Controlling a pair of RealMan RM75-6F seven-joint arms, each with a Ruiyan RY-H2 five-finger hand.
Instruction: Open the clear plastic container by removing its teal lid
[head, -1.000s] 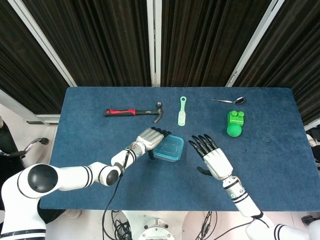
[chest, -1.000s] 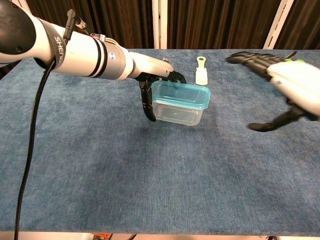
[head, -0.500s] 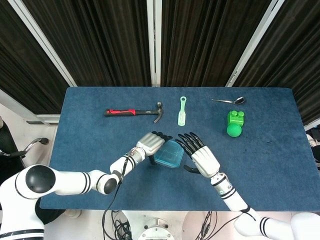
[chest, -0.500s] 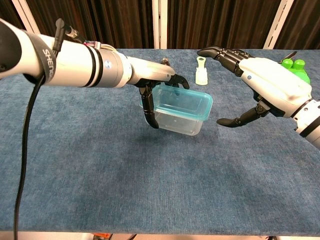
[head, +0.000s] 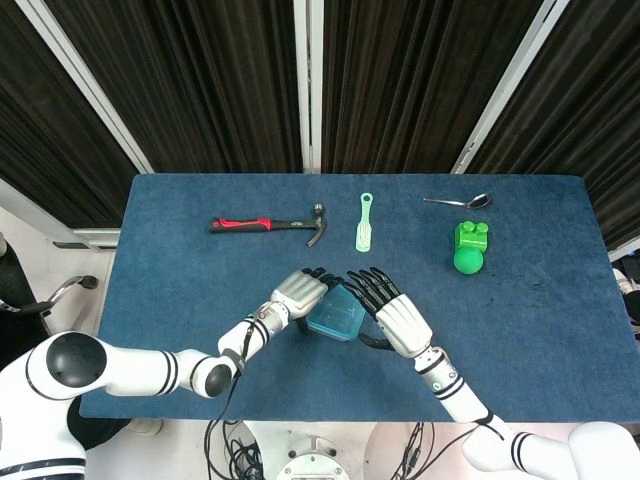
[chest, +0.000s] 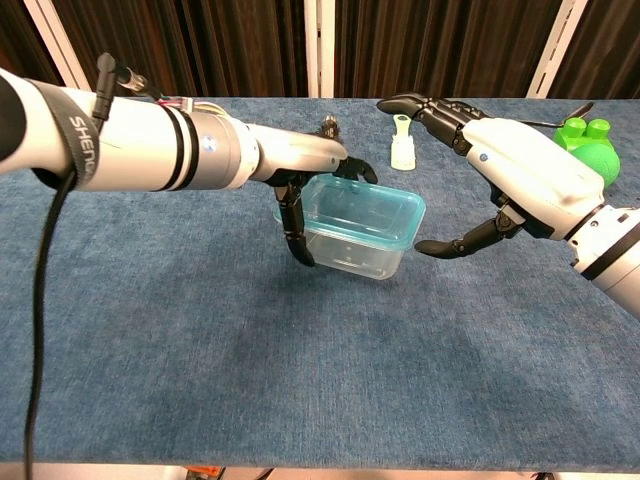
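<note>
The clear plastic container (chest: 352, 250) with its teal lid (chest: 362, 209) is resting on the blue table, turned a little; the lid (head: 335, 312) is on it. My left hand (chest: 300, 172) grips its left end, thumb down the side wall, fingers over the lid's edge. In the head view the left hand (head: 298, 293) shows just left of the lid. My right hand (chest: 520, 175) is open beside the container's right end, fingers spread above the lid, thumb reaching toward the wall, not plainly touching. From above the right hand (head: 395, 318) sits against the lid's right edge.
A red-handled hammer (head: 268, 224), a pale green spatula (head: 364, 222), a spoon (head: 457, 202) and a green toy block with a ball (head: 469, 245) lie along the far side of the table (head: 180, 270).
My right hand swept in from the right to the container's right end. The left hand slid and turned the container a little on the table.
</note>
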